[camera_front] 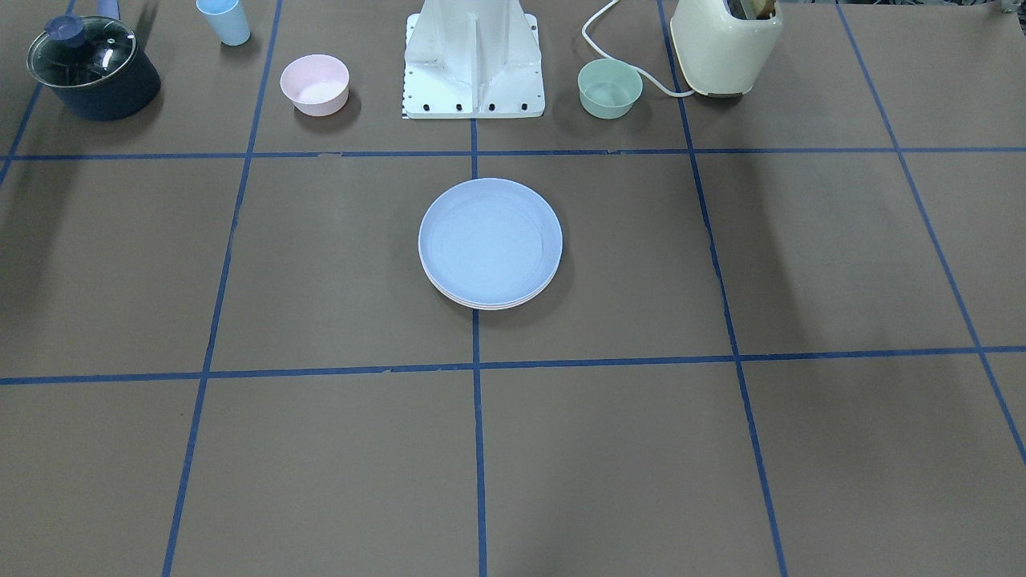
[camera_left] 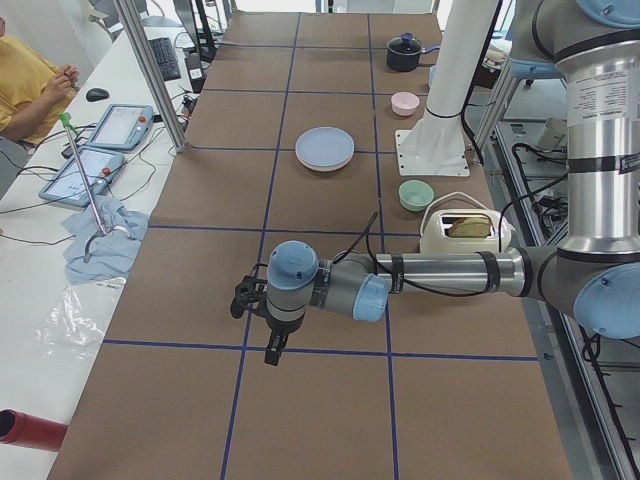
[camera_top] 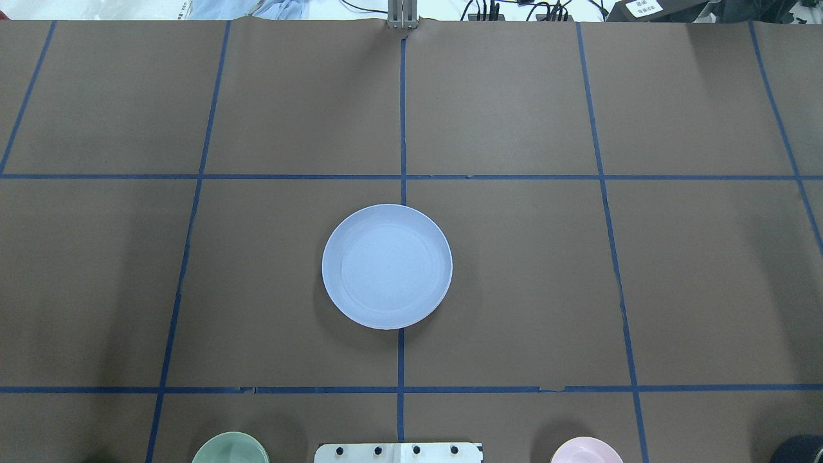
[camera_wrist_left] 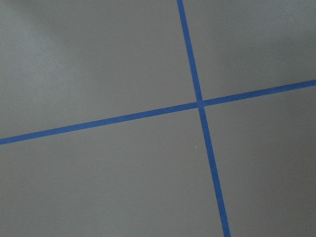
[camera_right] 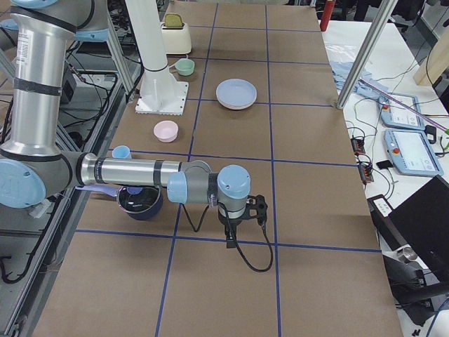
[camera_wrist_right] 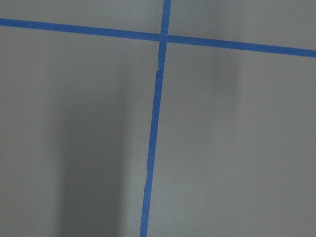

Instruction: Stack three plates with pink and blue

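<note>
Plate stack [camera_front: 490,243] sits mid-table, blue on top, paler rims beneath; confirm 3 layers before you finish. Left gripper [camera_left: 272,352] and right gripper [camera_right: 229,242] hang well apart from it; finger state cannot be told.

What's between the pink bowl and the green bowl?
The white base pedestal stands between pink bowl and green bowl, touching neither; front-facing view shows it.
</note>
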Action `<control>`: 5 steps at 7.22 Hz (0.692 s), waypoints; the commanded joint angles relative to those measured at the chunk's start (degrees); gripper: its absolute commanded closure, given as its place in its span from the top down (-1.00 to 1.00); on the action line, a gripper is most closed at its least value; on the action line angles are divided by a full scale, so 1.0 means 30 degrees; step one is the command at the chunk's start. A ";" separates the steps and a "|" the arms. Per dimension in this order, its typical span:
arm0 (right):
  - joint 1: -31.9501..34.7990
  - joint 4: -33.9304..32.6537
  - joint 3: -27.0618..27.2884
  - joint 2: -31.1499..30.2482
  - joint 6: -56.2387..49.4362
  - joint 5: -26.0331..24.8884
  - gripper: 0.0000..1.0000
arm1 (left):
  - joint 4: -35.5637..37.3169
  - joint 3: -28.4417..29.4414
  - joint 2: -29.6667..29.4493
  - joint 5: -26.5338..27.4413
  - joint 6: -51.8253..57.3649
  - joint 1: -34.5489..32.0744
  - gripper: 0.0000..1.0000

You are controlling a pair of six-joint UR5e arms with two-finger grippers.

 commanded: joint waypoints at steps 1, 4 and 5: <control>0.0000 0.0000 -0.0024 0.0001 0.0009 0.0015 1.00 | 0.0795 -0.0373 -0.0208 -0.0050 0.0167 0.0264 1.00; 0.0000 -0.0029 -0.0053 0.0001 0.0009 0.0015 1.00 | 0.3408 -0.0898 -0.0038 -0.0050 0.0723 0.0265 1.00; 0.0000 -0.0029 -0.0082 0.0001 0.0009 0.0015 1.00 | 0.3205 -0.0871 0.0051 0.0008 0.0840 0.0322 1.00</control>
